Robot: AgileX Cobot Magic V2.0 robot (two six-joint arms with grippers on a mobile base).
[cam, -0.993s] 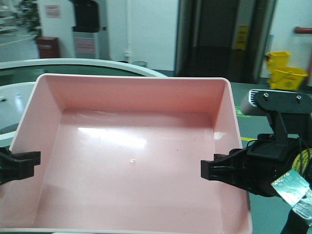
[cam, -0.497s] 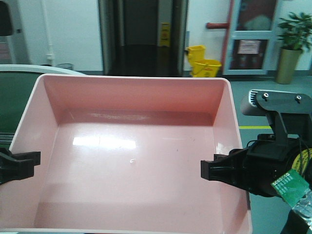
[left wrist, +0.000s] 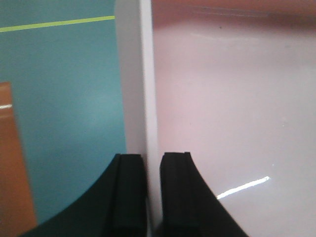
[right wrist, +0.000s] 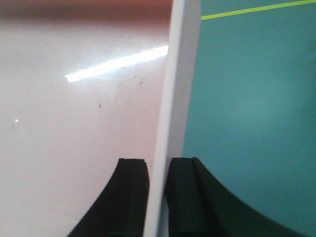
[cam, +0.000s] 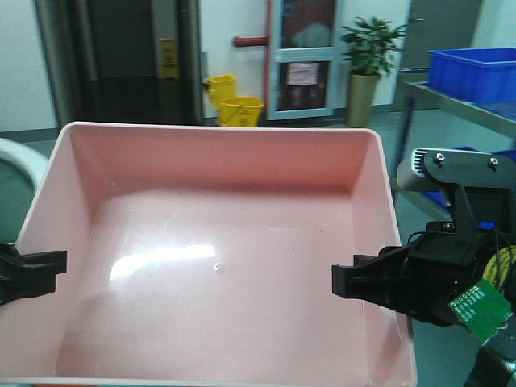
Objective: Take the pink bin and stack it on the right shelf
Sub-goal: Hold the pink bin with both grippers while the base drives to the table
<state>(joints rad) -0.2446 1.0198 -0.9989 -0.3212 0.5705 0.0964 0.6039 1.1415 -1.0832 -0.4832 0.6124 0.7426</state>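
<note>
Pink bin [cam: 218, 242] is held up betw. both arms, level, open side up, over teal floor [left wrist: 64, 89]. L gripper [left wrist: 152, 160] pinches bin's left wall, one finger inside, one outside. R gripper [right wrist: 157, 163] clamps right wall the same way. Blue crate [cam: 474, 72] sits on metal rack [cam: 451, 95] at back right, well apart from bin.

My front camera sits above and behind my arms, facing forward and down into the pink bin [cam: 218, 266] at close range, with the room beyond. Each wrist camera looks out along my left end effector [left wrist: 153, 158] or my right end effector [right wrist: 155, 160], very near one side wall. All three views share the bin's inside.
</note>
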